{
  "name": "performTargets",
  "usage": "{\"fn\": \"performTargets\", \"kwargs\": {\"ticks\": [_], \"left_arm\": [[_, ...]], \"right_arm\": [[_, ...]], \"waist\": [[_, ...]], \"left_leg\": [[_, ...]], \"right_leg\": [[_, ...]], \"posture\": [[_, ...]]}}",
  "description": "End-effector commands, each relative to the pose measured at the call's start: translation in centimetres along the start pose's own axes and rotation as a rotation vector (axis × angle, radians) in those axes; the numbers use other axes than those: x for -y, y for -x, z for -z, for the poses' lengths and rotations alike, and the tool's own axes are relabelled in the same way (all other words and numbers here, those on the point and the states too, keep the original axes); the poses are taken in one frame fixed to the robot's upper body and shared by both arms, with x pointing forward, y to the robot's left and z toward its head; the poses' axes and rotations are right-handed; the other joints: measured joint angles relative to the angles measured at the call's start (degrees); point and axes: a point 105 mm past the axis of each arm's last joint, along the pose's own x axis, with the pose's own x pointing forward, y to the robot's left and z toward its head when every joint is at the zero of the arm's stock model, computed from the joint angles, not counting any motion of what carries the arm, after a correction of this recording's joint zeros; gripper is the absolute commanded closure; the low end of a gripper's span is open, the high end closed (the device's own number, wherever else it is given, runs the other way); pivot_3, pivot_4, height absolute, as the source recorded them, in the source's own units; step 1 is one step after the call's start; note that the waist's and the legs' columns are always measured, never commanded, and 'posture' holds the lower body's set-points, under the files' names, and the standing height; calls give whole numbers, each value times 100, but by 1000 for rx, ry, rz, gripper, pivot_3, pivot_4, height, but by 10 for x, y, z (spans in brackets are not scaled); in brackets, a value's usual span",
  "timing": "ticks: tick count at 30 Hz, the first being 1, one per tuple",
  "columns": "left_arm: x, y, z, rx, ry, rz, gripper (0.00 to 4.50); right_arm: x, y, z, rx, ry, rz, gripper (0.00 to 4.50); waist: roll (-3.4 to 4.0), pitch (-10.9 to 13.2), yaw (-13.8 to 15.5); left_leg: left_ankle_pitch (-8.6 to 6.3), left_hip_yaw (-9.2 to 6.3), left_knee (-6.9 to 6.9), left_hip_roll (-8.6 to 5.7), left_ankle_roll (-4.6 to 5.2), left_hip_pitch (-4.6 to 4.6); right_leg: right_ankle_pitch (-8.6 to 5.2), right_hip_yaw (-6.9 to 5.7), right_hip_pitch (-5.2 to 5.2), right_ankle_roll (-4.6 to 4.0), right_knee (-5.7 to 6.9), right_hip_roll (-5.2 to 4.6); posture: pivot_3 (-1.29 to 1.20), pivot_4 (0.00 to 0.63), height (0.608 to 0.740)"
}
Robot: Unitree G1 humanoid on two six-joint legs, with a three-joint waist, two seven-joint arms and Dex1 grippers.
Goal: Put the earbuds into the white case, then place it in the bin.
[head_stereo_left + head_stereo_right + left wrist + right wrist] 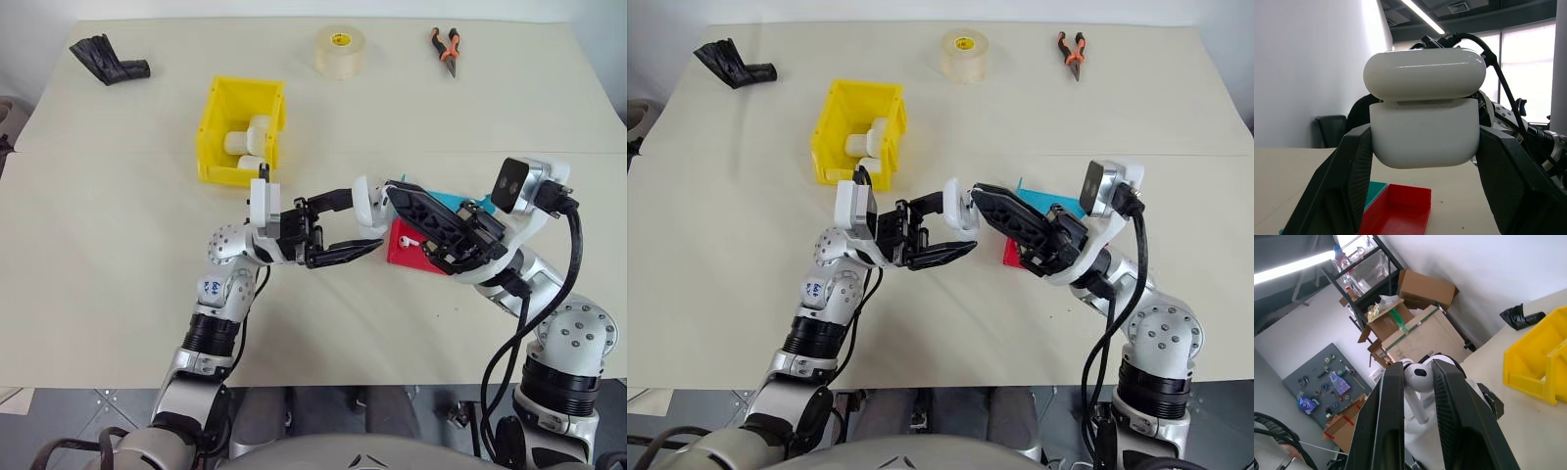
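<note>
Insertion step: white case [1424, 110] clamped in left gripper [345, 227], earbud [1418, 380] pinched in right gripper [1418, 382] at 3 o'clock, alignment over case mouth next

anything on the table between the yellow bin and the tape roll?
Nothing: bare beige table between the bright yellow open-top plastic bin and the translucent roll of tape, seen in both eye views.

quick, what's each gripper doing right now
Left gripper: shut on the white case, lid flipped up.
Right gripper: shut on an earbud.
</note>
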Motion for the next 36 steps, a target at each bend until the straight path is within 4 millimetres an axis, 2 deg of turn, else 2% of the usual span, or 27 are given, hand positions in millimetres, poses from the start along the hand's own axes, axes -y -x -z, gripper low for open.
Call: {"fn": "performTargets", "kwargs": {"ticks": [1,8,14,18,23,27,31,34,36], "left_arm": [[0,-6,-9,34,-35,12,1728],[-2,-5,-12,46,-40,0,1728],[-4,-5,-14,56,-40,-7,1728],[-5,-4,-14,54,-41,-4,1728],[-4,-3,-13,44,-32,-2,1728],[-4,4,-12,3,-34,-16,1728],[-3,20,-10,-98,-47,-25,1728],[-5,33,-4,-274,-96,-26,1728],[-4,39,1,-384,-130,18,1728]], "right_arm": [[-8,1,7,-9,11,-15,4037],[0,9,17,-15,16,34,4037],[5,11,15,-10,51,59,4037],[4,10,14,-53,7,53,4037],[2,10,7,-98,83,42,2413],[11,25,-6,-132,210,103,1050],[21,43,-16,-200,274,155,1050],[27,50,-14,-331,392,161,1702],[28,48,-13,-385,463,138,2353]], "waist": [[0,0,9],[0,0,4],[0,0,9],[0,0,9],[-1,0,22],[-1,0,84],[-1,0,112],[-1,0,113],[-1,0,111]], "left_leg": [[0,0,0,0,0,0],[0,0,0,0,0,1],[0,0,0,0,0,0],[0,0,0,0,0,0],[0,0,0,1,0,0],[-1,2,2,0,1,-1],[-1,5,2,1,1,0],[-1,6,2,1,1,0],[0,7,0,1,1,2]], "right_leg": [[0,0,0,0,0,0],[0,0,0,0,0,0],[0,1,0,0,-1,0],[0,0,0,0,-1,0],[0,0,0,0,-1,0],[0,2,0,0,-3,0],[0,2,0,0,-3,0],[0,3,0,0,-3,0],[0,3,0,0,-3,0]], "posture": [[0,150,740],[0,150,740],[0,150,740],[0,150,740],[0,150,740],[0,150,740],[0,150,740],[0,150,740],[0,150,740]]}}
